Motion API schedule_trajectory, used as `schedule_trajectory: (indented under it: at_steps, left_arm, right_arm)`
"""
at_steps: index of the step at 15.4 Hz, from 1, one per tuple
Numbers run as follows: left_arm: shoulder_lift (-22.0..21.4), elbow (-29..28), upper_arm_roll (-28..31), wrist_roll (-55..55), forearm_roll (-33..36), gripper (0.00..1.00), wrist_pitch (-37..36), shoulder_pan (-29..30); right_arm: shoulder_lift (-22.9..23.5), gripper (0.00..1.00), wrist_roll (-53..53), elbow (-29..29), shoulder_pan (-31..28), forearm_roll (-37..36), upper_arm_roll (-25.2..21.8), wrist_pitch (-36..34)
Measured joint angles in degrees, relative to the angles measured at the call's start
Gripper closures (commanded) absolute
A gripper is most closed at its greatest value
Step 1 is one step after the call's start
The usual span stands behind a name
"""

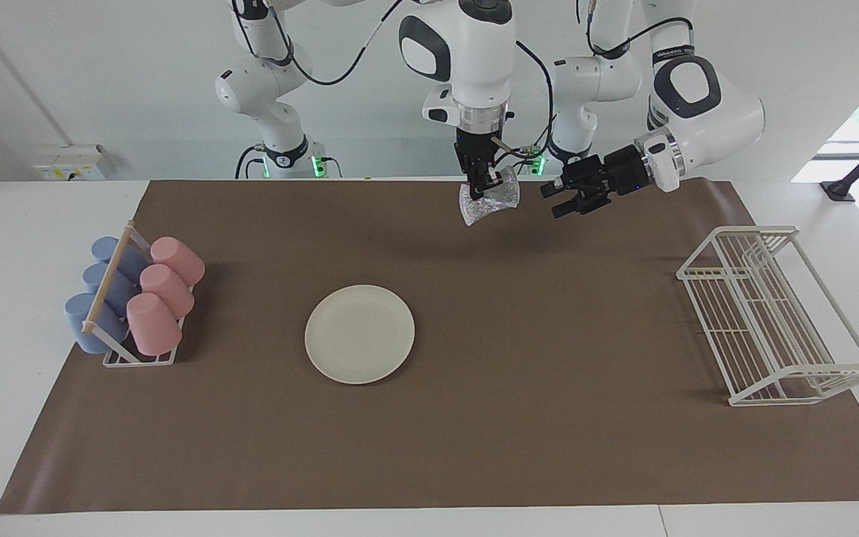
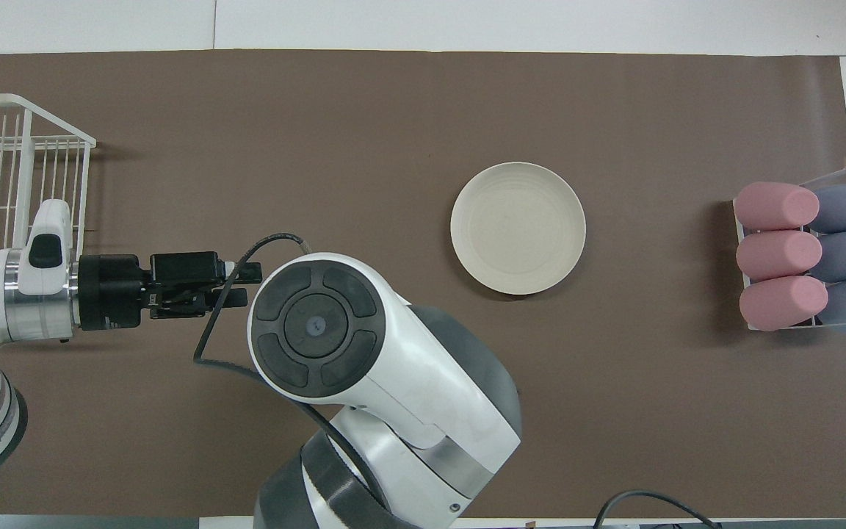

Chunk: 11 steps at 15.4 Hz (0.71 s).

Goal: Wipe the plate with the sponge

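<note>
The cream-white plate (image 1: pixel 359 333) lies flat on the brown mat in mid-table; it also shows in the overhead view (image 2: pixel 518 228). My right gripper (image 1: pixel 485 186) points straight down, shut on the silvery mesh sponge (image 1: pixel 491 200), held in the air over the mat, well away from the plate. In the overhead view the right arm's wrist (image 2: pixel 313 327) hides that gripper and the sponge. My left gripper (image 1: pixel 560 201) is open and empty. It points sideways at the sponge from close by and also shows in the overhead view (image 2: pixel 247 284).
A rack of pink and blue cups (image 1: pixel 135 298) lying on their sides stands at the right arm's end, also in the overhead view (image 2: pixel 805 253). A white wire dish rack (image 1: pixel 772 313) stands at the left arm's end, also in the overhead view (image 2: pixel 19 169).
</note>
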Motion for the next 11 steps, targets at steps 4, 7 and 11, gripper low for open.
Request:
schedule_trajectory:
  at_steps: [4, 7, 11]
  left_arm:
    - [0.4, -0.8, -0.1, 2.8, -1.9, 0.06, -1.1, -3.3]
    - [0.4, -1.2, 0.1, 3.5, -1.9, 0.39, -3.5, -3.9]
    - [0.4, -1.3, 0.5, 4.0, -1.8, 1.00, -4.6, -3.8]
  right_arm:
    - [0.0, 1.00, 0.0, 0.0, 0.0, 0.0, 0.0, 0.0]
    - [0.0, 1.00, 0.0, 0.0, 0.0, 0.0, 0.0, 0.0]
    - [0.0, 1.00, 0.0, 0.0, 0.0, 0.0, 0.0, 0.0]
